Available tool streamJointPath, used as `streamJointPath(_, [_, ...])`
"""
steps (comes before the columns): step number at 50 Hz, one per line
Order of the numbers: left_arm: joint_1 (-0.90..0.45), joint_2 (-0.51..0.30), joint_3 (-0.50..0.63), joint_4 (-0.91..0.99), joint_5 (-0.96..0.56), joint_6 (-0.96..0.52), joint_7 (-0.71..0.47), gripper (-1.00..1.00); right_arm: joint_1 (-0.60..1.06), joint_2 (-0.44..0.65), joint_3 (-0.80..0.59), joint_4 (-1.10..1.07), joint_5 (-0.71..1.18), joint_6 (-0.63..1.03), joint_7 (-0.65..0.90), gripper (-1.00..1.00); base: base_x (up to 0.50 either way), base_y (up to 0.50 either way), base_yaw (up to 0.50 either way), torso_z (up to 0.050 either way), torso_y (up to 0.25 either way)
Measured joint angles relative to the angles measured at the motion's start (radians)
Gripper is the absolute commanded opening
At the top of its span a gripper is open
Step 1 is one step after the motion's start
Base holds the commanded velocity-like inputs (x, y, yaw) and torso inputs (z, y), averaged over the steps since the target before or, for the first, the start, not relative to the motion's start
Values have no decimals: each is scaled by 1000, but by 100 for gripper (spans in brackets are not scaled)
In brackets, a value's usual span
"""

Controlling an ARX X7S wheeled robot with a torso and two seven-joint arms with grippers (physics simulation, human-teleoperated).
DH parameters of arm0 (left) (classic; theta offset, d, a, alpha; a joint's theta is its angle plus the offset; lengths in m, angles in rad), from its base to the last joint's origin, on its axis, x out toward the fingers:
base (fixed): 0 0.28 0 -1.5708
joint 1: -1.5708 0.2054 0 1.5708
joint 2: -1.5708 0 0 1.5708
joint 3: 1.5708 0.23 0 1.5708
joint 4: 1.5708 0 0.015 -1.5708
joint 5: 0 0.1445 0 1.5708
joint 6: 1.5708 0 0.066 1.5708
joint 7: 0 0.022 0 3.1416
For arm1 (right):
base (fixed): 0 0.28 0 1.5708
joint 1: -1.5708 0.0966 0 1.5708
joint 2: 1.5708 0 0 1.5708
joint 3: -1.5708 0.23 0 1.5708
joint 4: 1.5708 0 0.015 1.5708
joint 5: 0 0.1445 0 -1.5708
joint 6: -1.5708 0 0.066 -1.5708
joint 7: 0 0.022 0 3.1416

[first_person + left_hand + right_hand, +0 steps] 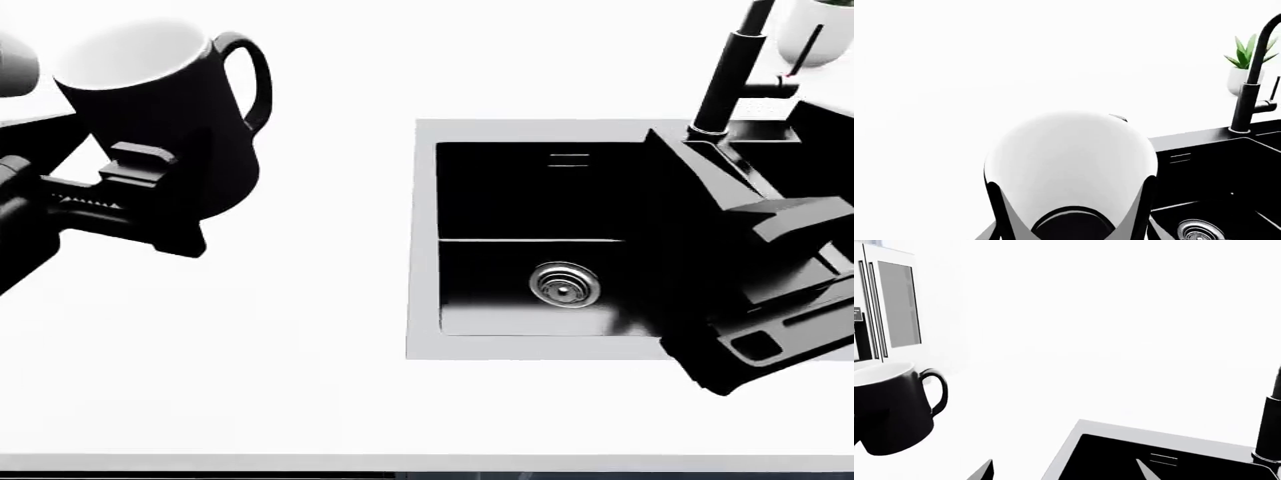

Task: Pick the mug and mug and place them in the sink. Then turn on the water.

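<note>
holding the glossy black mug with the pale inside [167,110] upright, your left hand [140,195] has its fingers clamped on the mug's wall from the near side, its arm reaching in from the left edge of the head view. the mug hangs above the white worktop [267,380], well to the left of the large black sink with the thin steel rim [422,240], with its handle turned toward the sink. from the left wrist view you look down into the mug's pale bowl, a dark finger [1002,210] on each side of it.

your right hand [747,300] hovers over the right part of the sink, its arm slanting down across the basin, close to the tall black tap [727,80]; i cannot tell whether its fingers are spread or closed. a round steel drain [565,284] shows in the basin floor. behind the tap stands a white plant pot [821,30] with a green plant.
</note>
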Motion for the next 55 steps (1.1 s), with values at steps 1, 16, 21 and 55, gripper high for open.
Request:
streamJointPath(1, [-5,-3,4,1,-10,4,-5,-100,-3,5,5,-2,2,-2,-1,100,1,-500,0,0,10])
streamJointPath(16, [-52,-39,43,19,-98,48,-47,-100,-50,56,70,-21,18,-24,-16,100,1,-500,0,0,0])
streamJointPath(21, [-54,-41,48,23,-104,53,-49,-100,-70,60,83,-26,16,-27,-20,100,1,-500,0,0,0])
streamJointPath(55, [-94,-77,80,-1,-106,57,-34,-100,62,21,-7,31,62,59,24,100,1,-500,0,0,0])
